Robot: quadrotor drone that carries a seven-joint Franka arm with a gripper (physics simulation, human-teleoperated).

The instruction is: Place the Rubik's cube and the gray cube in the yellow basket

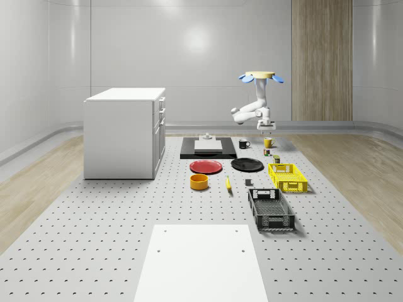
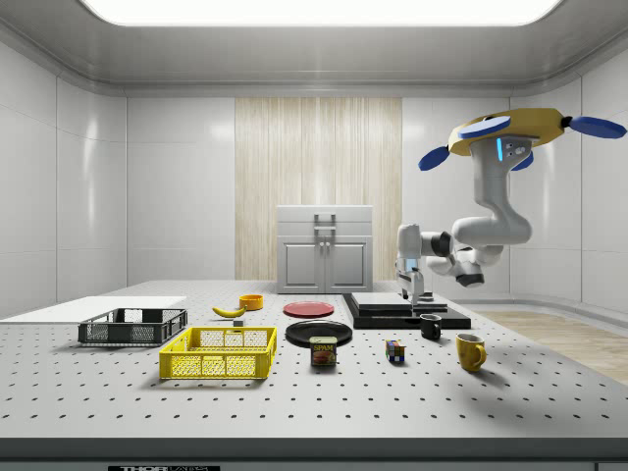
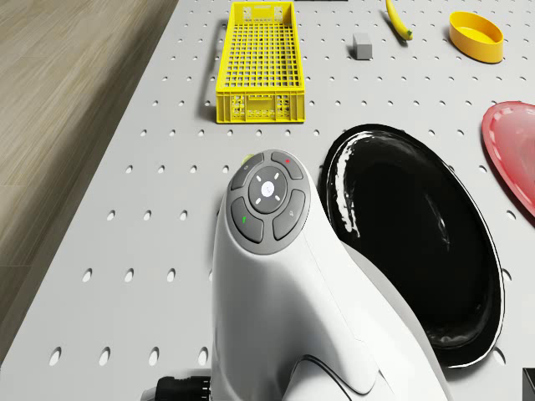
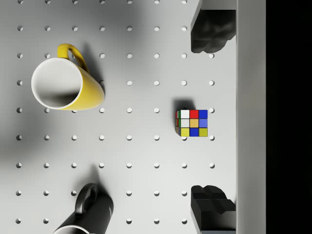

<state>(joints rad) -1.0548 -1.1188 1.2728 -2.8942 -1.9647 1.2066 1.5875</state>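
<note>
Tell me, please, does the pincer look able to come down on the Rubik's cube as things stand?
Probably yes. The drone hovers above the table's mug end, and the open pincer hangs over the Rubik's cube, which sits between the fingers. The yellow mug and black mug stand apart from it.

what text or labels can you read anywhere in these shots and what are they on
"SPAM": on the blue and yellow can standing on the table beside the yellow basket in the side view.
Light lettering on the dark strip along the table's front edge in the side view: too small to read.
Small symbols on the arm's round button pad in the drone view: icons, no words.
No writing on the Rubik's cube.
</note>
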